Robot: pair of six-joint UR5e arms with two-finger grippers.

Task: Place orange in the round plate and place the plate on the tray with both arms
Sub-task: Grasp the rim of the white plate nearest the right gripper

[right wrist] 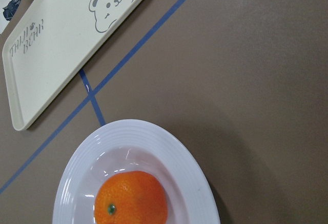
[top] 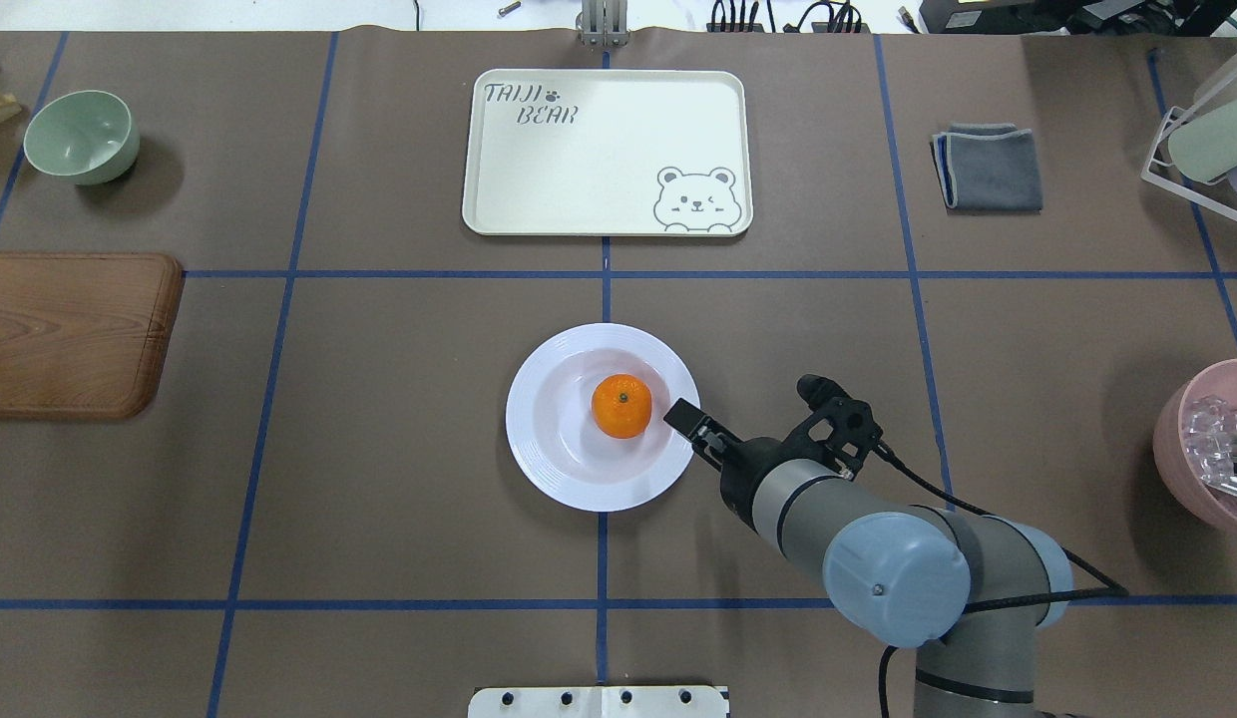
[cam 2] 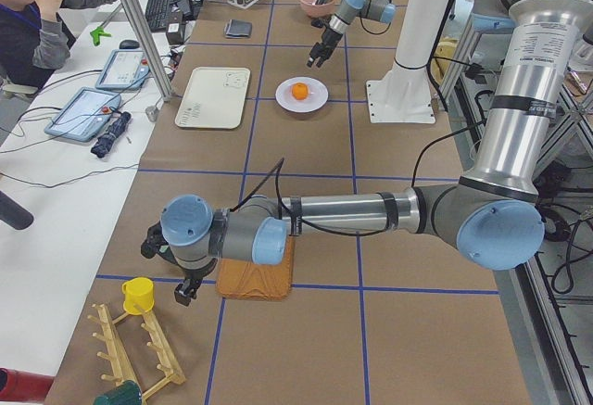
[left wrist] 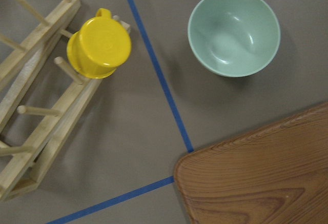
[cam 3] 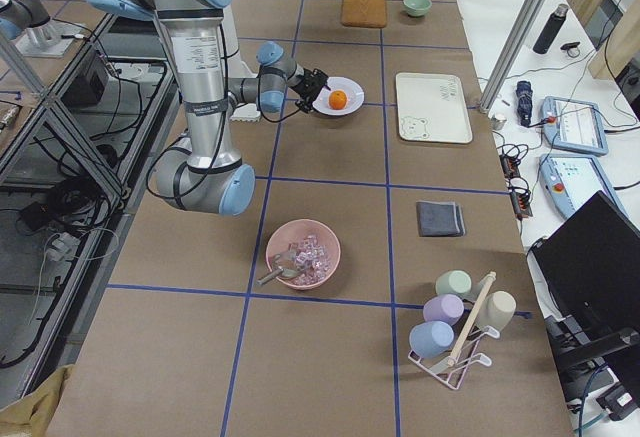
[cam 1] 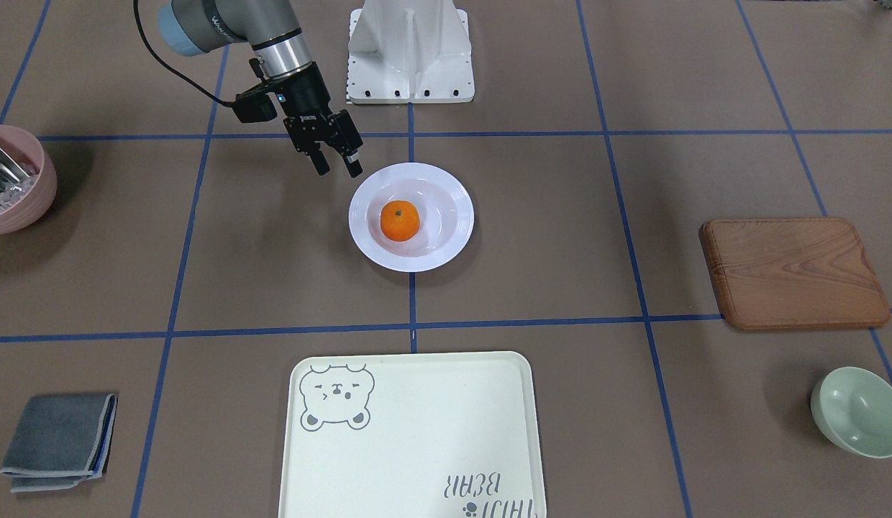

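Note:
The orange [cam 1: 399, 221] [top: 621, 406] lies in the sunken centre of the white round plate [cam 1: 446, 188] [top: 549, 461] at mid-table. My right gripper [cam 1: 336, 164] [top: 693, 427] hovers just above the plate's rim on the robot's side, open and holding nothing. The right wrist view looks down on the orange [right wrist: 130, 198], the plate [right wrist: 174, 155] and the tray [right wrist: 61, 44]. The cream bear tray [cam 1: 417, 432] [top: 599, 170] stands bare beyond the plate. Only the exterior left view shows my left gripper [cam 2: 182, 291], far off by the wooden board; it is open.
A wooden board [top: 70, 334] and a pale green bowl [top: 82, 135] sit on the left side. On the right are a folded grey cloth [top: 988, 168] and a pink bowl [top: 1212, 449] of ice. A yellow cup [left wrist: 98, 47] hangs on a wooden rack [left wrist: 41, 126]. A person [cam 2: 37, 30] sits beside the table.

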